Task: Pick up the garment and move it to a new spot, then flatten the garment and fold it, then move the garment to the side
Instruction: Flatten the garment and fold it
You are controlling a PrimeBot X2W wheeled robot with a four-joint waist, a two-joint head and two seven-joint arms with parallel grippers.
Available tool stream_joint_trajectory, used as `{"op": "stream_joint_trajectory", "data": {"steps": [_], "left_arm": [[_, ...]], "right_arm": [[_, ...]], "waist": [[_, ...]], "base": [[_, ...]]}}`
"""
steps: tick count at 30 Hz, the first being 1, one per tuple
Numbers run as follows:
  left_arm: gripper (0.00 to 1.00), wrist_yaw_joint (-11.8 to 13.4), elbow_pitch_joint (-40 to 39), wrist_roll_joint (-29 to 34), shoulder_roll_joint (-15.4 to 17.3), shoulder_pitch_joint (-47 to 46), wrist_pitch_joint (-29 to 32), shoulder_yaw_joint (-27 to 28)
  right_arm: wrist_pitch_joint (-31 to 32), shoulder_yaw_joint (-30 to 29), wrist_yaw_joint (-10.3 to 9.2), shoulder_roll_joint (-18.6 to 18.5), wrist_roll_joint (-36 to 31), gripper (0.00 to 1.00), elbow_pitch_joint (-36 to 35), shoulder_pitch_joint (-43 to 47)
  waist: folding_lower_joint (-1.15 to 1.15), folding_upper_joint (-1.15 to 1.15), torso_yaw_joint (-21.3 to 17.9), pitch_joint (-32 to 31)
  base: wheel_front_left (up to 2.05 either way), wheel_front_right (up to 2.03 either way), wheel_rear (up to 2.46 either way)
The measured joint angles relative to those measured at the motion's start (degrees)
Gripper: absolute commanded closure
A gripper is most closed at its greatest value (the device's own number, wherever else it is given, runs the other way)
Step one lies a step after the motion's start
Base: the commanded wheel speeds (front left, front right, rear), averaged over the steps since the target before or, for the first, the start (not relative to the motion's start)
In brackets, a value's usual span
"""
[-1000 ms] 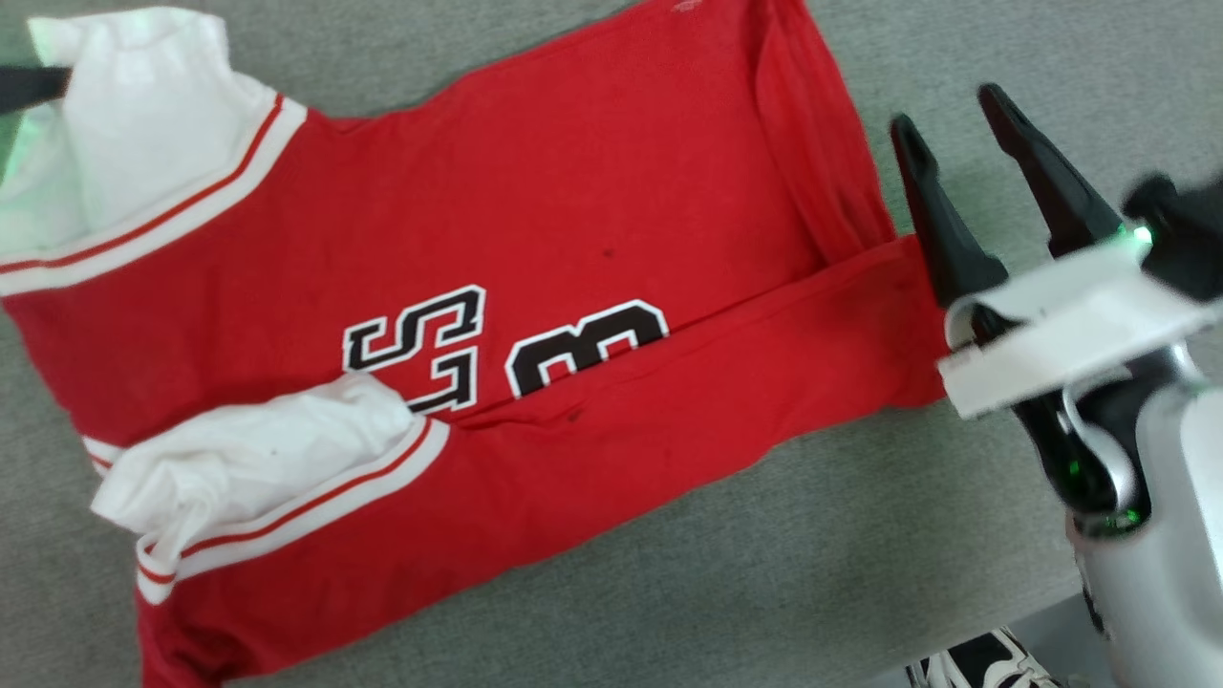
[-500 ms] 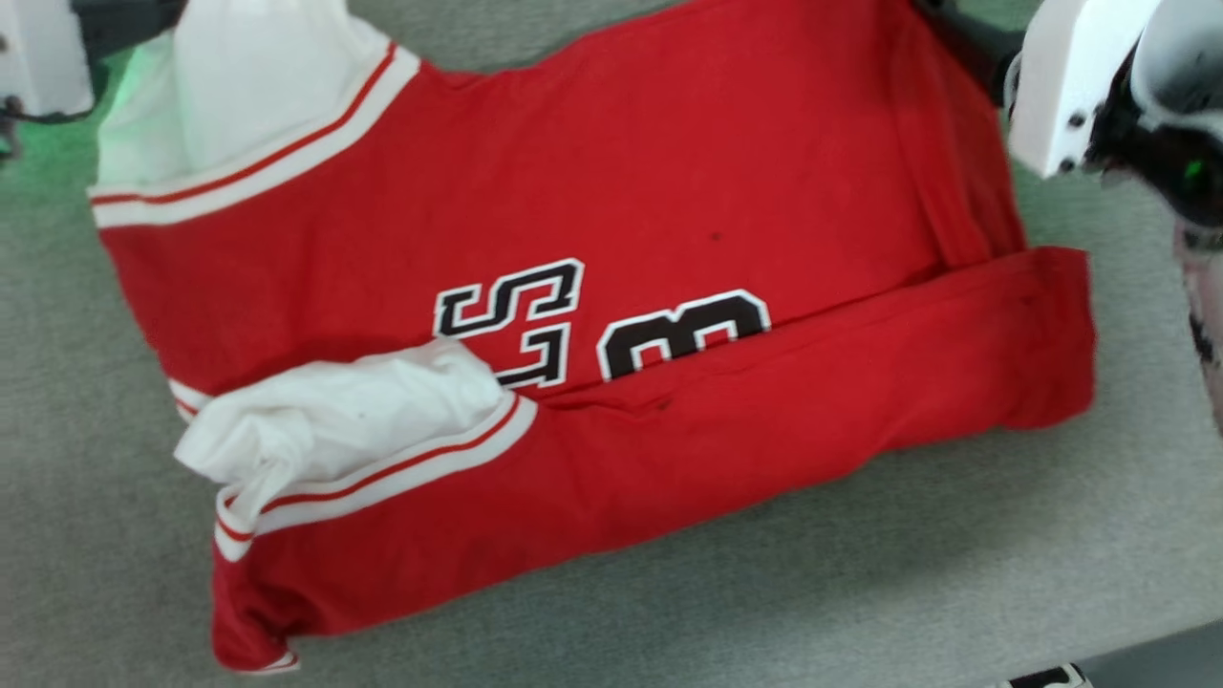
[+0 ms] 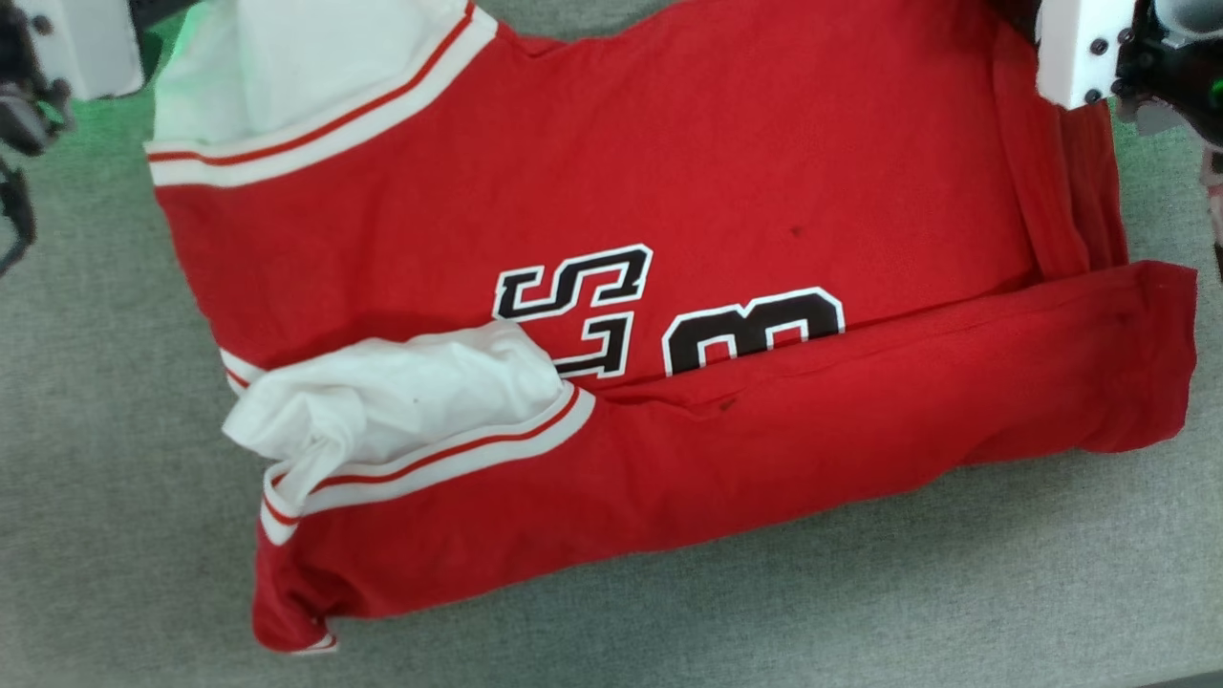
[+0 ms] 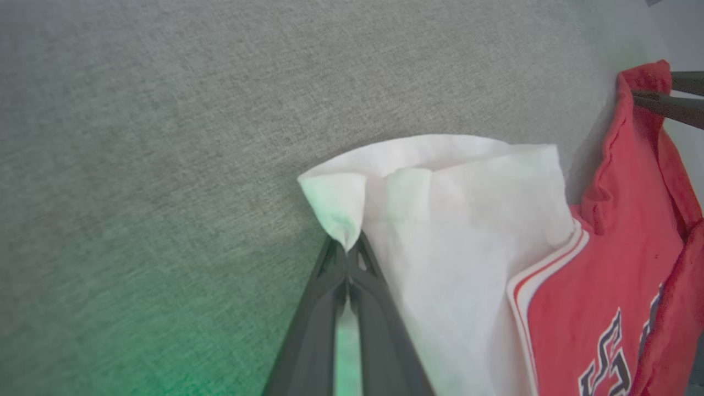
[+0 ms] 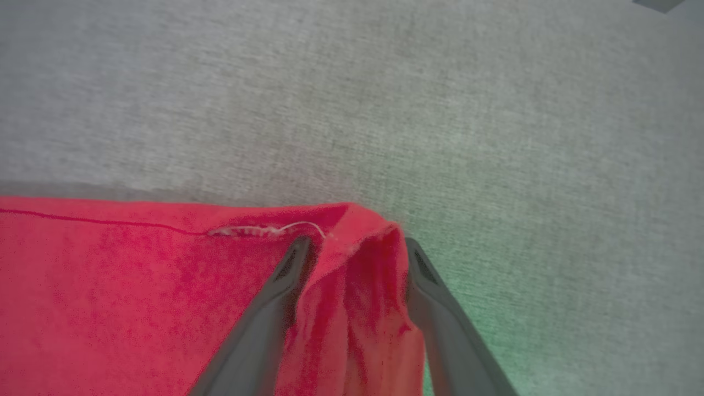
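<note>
The garment (image 3: 669,191), a red jersey with black numerals, lies on the grey cloth surface (image 3: 860,612), its near side folded up over the numerals' lower part. A crumpled white sleeve (image 3: 401,411) rests on that fold. In the left wrist view my left gripper (image 4: 346,250) is shut on a corner of the far white sleeve (image 4: 467,220). My right gripper (image 5: 355,247) straddles a bunched corner of the red hem (image 5: 352,297), its fingers (image 5: 264,319) still apart on either side of the fabric. Those right fingers (image 4: 668,104) also appear at the hem in the left wrist view.
Grey cloth surface (image 5: 495,110) extends beyond the garment's far edge. My left wrist mount (image 3: 72,43) and right wrist mount (image 3: 1084,53) sit at the top corners of the head view. The surface's front edge shows at the bottom right (image 3: 1185,680).
The head camera has shifted, sliding the garment right in the picture. My right gripper moved from beside the hem's right end up to its far corner, and its jaws have narrowed around the fabric.
</note>
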Motion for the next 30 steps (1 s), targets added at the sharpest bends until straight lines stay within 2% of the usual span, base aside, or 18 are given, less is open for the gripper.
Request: {"op": "stream_joint_trajectory", "data": {"steps": [6, 10, 14, 21, 24, 30], "left_arm": [[1.0, 0.01, -1.52, -0.55, -0.64, 0.63, -4.27, -0.22], [1.0, 0.01, -5.21, -2.35, 0.51, 2.49, -6.55, 0.08], [1.0, 0.01, -12.68, -3.16, 3.91, 6.93, -10.31, -0.43], [1.0, 0.0, -26.97, -3.43, 11.71, 19.24, -21.8, -1.83], [1.0, 0.01, -29.84, -2.82, 14.94, 24.77, -27.69, -2.77], [1.0, 0.01, -34.31, -1.12, 17.61, 33.84, -37.86, -5.11]], "right_arm": [[-6.38, 2.29, 0.01, -2.12, 2.22, 1.0, -0.8, 1.81], [-8.23, 4.09, 0.01, -4.55, 4.19, 1.0, -3.77, 4.09], [-8.28, 5.67, 0.01, -8.83, 7.71, 1.0, -8.34, 9.1], [-7.7, 4.46, 0.01, -16.92, 12.63, 1.0, -18.64, 21.93], [-7.77, 2.44, 0.01, -18.71, 14.15, 1.0, -22.61, 26.71], [-8.82, -4.23, 0.01, -20.02, 14.07, 1.0, -27.03, 36.51]], "waist": [[0.0, 0.0, 0.55, -2.64], [0.0, 0.0, 1.1, -5.37], [0.0, 0.0, 1.8, -8.39], [0.0, 0.0, 3.42, -13.27], [0.0, 0.0, 4.14, -14.87], [0.0, 0.0, 5.88, -16.75]], "base": [[0.0, 0.0, 0.0], [0.0, 0.0, 0.0], [0.0, 0.0, 0.0], [0.0, 0.0, 0.0], [0.0, 0.0, 0.0], [0.0, 0.0, 0.0]]}}
